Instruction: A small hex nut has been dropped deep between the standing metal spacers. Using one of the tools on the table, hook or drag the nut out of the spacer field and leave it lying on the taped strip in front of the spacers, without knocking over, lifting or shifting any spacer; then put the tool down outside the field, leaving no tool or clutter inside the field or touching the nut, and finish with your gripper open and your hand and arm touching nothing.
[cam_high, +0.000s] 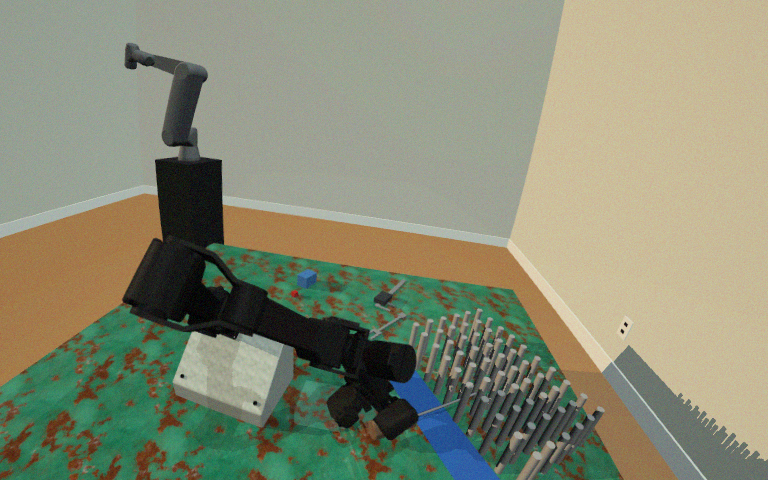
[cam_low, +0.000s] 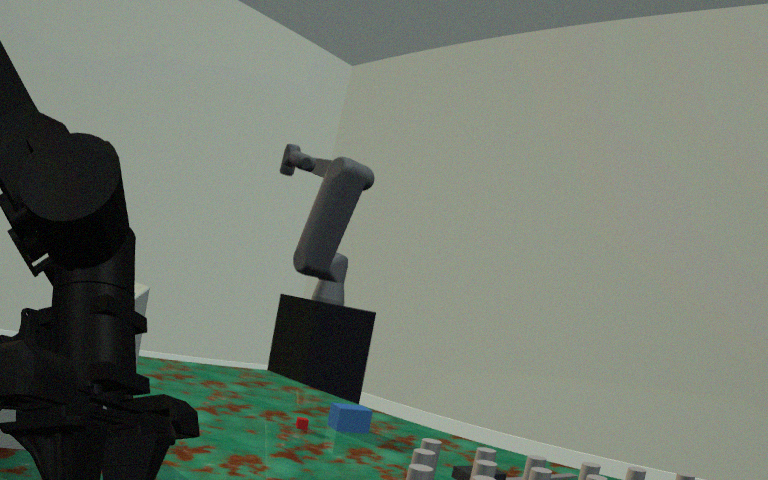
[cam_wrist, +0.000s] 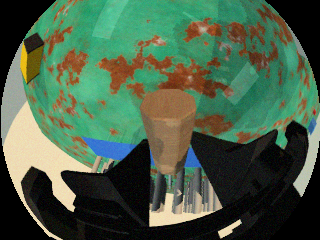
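My gripper (cam_high: 370, 420) (cam_low: 101, 461) (cam_wrist: 169, 139) is shut on the wooden handle (cam_high: 372, 430) (cam_wrist: 168, 120) of a tool, in front of the spacer field. The tool's thin metal rod (cam_high: 438, 407) runs from the fingers across the blue taped strip (cam_high: 453, 447) (cam_wrist: 112, 147) and in among the spacers. The metal spacers (cam_high: 465, 400) (cam_low: 430, 450) (cam_wrist: 177, 192) stand in a dense group behind the strip. The rod's far end is hidden among them. I cannot make out the hex nut in any view.
A dark-headed tool (cam_high: 383, 298) and a thin forked tool (cam_high: 390, 323) lie beyond the arm. A blue block (cam_high: 306, 278) (cam_low: 349, 418) and small red cube (cam_high: 294, 293) (cam_low: 302, 423) lie farther left. A pale sloped box (cam_high: 226, 373) stands below the arm. A yellow block (cam_wrist: 31, 62) shows in the wrist view.
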